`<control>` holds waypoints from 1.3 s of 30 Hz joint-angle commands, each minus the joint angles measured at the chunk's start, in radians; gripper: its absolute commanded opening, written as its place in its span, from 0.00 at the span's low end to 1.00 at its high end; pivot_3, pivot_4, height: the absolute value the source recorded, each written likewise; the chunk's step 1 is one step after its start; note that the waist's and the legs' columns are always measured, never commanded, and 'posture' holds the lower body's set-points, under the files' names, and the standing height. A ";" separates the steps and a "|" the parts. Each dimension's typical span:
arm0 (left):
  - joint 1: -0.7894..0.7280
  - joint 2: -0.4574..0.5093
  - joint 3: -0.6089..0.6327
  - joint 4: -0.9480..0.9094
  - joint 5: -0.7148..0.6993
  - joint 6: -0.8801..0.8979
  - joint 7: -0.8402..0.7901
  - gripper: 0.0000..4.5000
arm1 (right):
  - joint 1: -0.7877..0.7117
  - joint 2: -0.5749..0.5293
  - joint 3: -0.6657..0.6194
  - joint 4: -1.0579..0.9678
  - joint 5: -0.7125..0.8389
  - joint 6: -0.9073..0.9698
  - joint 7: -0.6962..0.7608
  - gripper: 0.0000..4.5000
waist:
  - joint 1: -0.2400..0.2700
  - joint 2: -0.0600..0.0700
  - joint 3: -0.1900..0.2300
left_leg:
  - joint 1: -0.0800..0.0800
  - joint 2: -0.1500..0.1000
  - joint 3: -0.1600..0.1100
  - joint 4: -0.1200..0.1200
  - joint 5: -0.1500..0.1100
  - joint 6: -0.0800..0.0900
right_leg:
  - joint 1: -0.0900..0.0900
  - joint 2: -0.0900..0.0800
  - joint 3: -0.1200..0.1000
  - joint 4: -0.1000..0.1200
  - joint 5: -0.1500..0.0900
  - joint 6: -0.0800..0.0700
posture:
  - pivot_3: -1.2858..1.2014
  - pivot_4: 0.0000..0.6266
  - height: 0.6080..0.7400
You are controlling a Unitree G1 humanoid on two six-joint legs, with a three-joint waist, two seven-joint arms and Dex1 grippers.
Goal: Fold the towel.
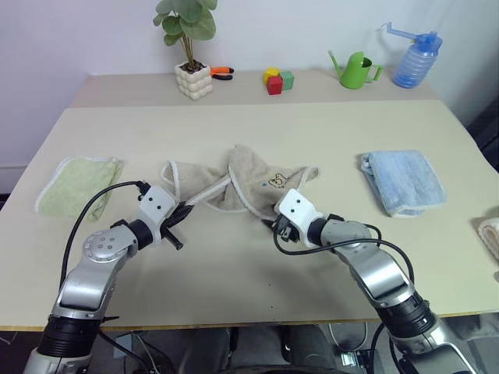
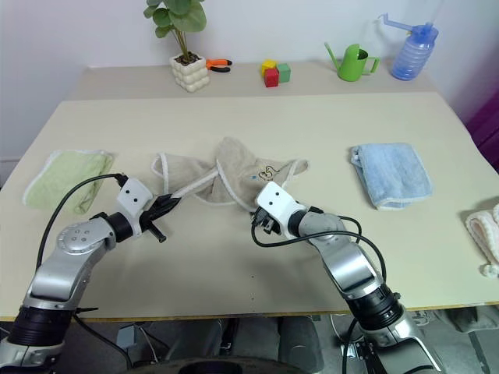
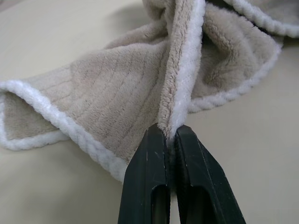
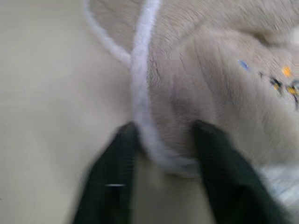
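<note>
The beige-tan terry cloth towel with white corded edging (image 1: 242,183) lies crumpled and twisted near the middle of the pale counter (image 1: 234,273), between a folded pale green towel (image 1: 76,185) and a folded light blue towel (image 1: 403,181). The left gripper (image 3: 170,135) has its jaws pinched tight on a thin white-edged fold. The right gripper (image 4: 163,140) sits with its jaws astride the corded hem at the near edge, partly open around the cloth, not yet clearly clamped. The risk: that bite is shallow, so the cord may slide out when lifted. With the cloth twisted between both grips, pulling apart could bunch it rather than spread it flat.
</note>
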 commanded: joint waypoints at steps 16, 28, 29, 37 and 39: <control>-0.221 0.027 0.189 0.117 -0.034 -0.073 0.077 0.04 | -0.200 -0.215 -0.237 0.153 -0.002 -0.260 0.030 0.03 | 0.001 0.000 0.001 | -0.001 0.000 0.000 0.001 0.001 -0.001 | -0.001 0.000 0.000 0.000 0.000 0.000 | 0.52 0.24 0.94; -0.861 0.111 0.236 0.690 0.073 -0.364 0.292 0.04 | -0.700 -0.282 -0.355 0.617 -0.061 -0.632 -0.132 0.03 | -0.030 -0.002 0.002 | -0.014 0.000 0.002 -0.001 0.004 -0.006 | -0.015 -0.001 -0.001 0.000 0.000 0.000 | 0.52 0.24 0.94; -0.856 0.122 0.238 0.690 0.065 -0.366 0.277 0.04 | -0.703 -0.281 -0.364 0.610 -0.045 -0.629 -0.121 0.03 | -0.034 -0.002 0.002 | -0.015 0.000 0.002 -0.001 0.004 -0.006 | -0.016 -0.001 -0.001 0.000 0.001 0.000 | 0.52 0.24 0.94; -0.383 0.205 0.290 0.334 -0.069 -0.215 0.037 0.04 | -0.392 -0.348 -0.376 0.301 0.150 -0.525 0.178 0.03 | -0.054 -0.001 0.002 | -0.015 0.000 0.002 0.001 0.003 -0.005 | -0.016 -0.001 -0.001 0.001 0.001 0.000 | 0.52 0.24 0.94; -0.218 0.230 0.311 0.204 -0.105 -0.151 -0.022 0.04 | -0.272 -0.386 -0.395 0.209 0.223 -0.453 0.258 0.03 | -0.053 -0.001 0.002 | -0.016 0.000 0.002 0.002 0.003 -0.004 | -0.016 -0.001 0.000 0.001 0.001 0.000 | 0.52 0.24 0.94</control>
